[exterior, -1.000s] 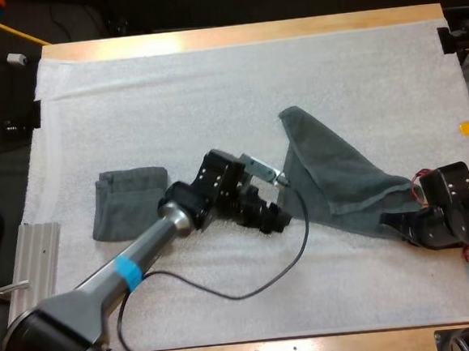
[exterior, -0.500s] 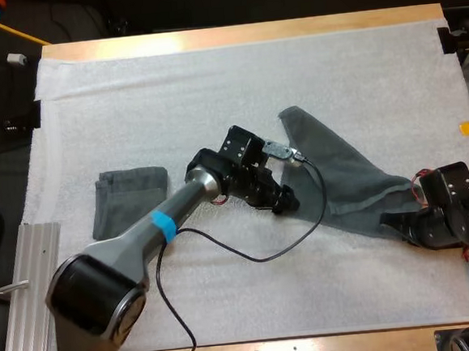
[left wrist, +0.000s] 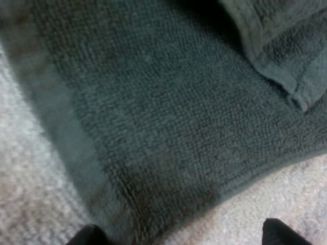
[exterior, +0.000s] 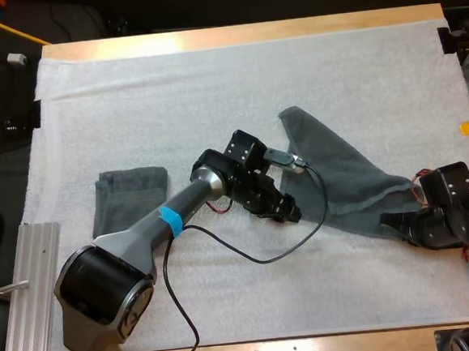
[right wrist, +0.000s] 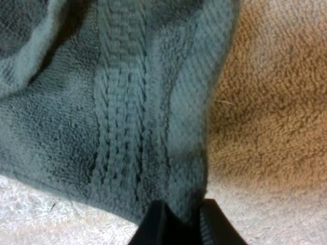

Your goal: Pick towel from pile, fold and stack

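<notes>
Right now my left fingers (left wrist: 89, 236) are spread wide and grip nothing. A corner of the towel (left wrist: 168, 117) lies flat between their tips. One tip sits at the towel's hemmed edge and the other is over bare mat (left wrist: 30, 168). A second layer of the same cloth is folded over just beyond that corner.

My right fingers (right wrist: 156, 224) are pressed together on the towel's woven border, pinching it from both sides, with the cloth running away from them.

From the high view, the left arm reaches in across the middle of the mat and ends at the towel's near left edge. The towel spreads as a long, rough triangle, its point toward the far side and its near right corner drawn out to the right fingers, close to the mat's right edge. Well apart from it, on the left of the mat, lies a folded towel (exterior: 129, 202), flat and alone. The mat covers most of the desk (exterior: 240, 33).
</notes>
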You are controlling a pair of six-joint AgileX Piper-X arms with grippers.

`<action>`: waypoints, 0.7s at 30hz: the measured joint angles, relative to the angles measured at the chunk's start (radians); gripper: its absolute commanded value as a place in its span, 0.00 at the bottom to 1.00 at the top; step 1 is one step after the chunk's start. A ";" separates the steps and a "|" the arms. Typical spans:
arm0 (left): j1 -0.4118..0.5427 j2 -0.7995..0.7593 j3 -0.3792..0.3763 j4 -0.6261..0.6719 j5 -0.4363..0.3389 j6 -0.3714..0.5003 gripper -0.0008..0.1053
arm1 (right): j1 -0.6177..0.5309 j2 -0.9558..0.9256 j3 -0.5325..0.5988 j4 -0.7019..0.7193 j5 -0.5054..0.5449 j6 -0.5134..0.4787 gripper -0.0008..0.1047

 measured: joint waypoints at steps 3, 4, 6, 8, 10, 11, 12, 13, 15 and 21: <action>-0.016 0.007 -0.002 0.002 -0.015 -0.006 0.58 | 0.000 0.000 0.000 0.000 0.000 0.000 0.01; -0.022 0.007 -0.004 0.002 -0.027 -0.006 0.58 | 0.000 0.000 0.000 0.000 0.000 0.000 0.01; -0.031 0.007 -0.006 0.002 -0.047 -0.006 0.57 | 0.000 0.000 0.000 0.000 0.000 0.000 0.01; -0.032 0.007 -0.006 0.002 -0.052 -0.006 0.54 | 0.000 0.000 0.000 0.000 0.000 0.000 0.01; -0.032 0.007 -0.006 0.002 -0.056 -0.006 0.48 | 0.000 0.000 0.000 0.000 0.000 0.000 0.01; -0.032 0.007 -0.006 0.002 -0.060 -0.006 0.45 | 0.000 0.000 0.000 0.000 0.000 0.000 0.01; -0.032 0.007 -0.006 0.002 -0.064 -0.006 0.44 | 0.000 0.000 0.000 0.000 0.000 0.000 0.01; -0.032 0.007 -0.006 0.002 -0.068 -0.006 0.41 | 0.000 0.000 0.000 0.000 0.000 0.000 0.01; -0.032 0.007 -0.006 0.002 -0.069 -0.006 0.36 | 0.000 0.000 0.000 0.000 0.000 0.000 0.01; -0.032 0.011 -0.006 0.002 -0.069 -0.006 0.14 | 0.000 0.000 0.000 0.003 0.000 0.000 0.01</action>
